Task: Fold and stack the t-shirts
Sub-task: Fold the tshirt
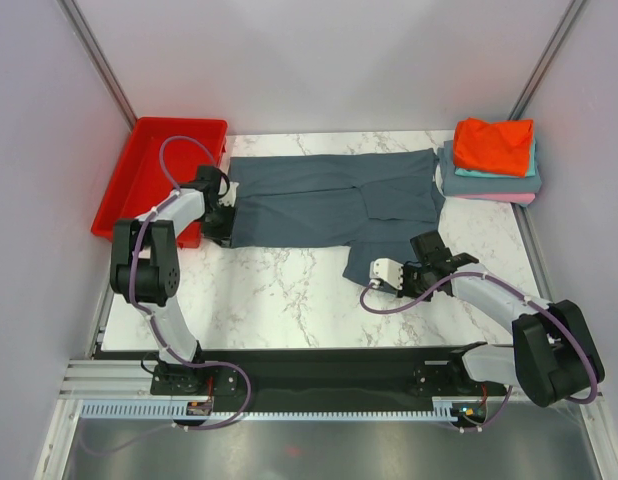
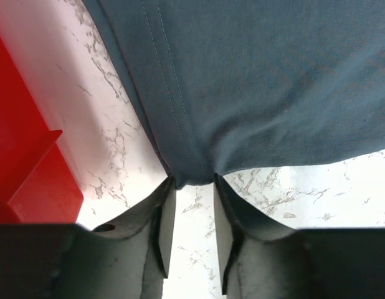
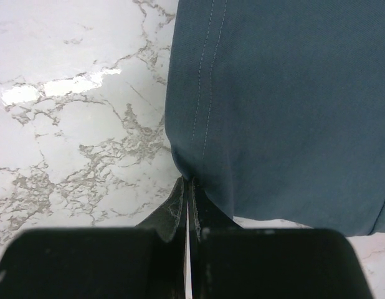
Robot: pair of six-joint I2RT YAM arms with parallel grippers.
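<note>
The large slate blue-grey t-shirt (image 1: 329, 200) lies spread across the marble table. My left gripper (image 1: 221, 220) is at its left edge. In the left wrist view its jaws (image 2: 194, 182) stand apart, with a corner of the t-shirt (image 2: 255, 81) lying between the fingertips and bare table showing in the gap behind. My right gripper (image 1: 425, 247) is at the shirt's lower right corner. In the right wrist view it (image 3: 189, 182) is shut on the hemmed edge of the t-shirt (image 3: 286, 99). A stack of folded t-shirts (image 1: 492, 147), orange-red on top, sits at the back right.
A red plastic tray (image 1: 149, 180) stands at the back left, close beside my left gripper, and shows as a red wall (image 2: 24, 156) in the left wrist view. Grey walls close in the table on three sides.
</note>
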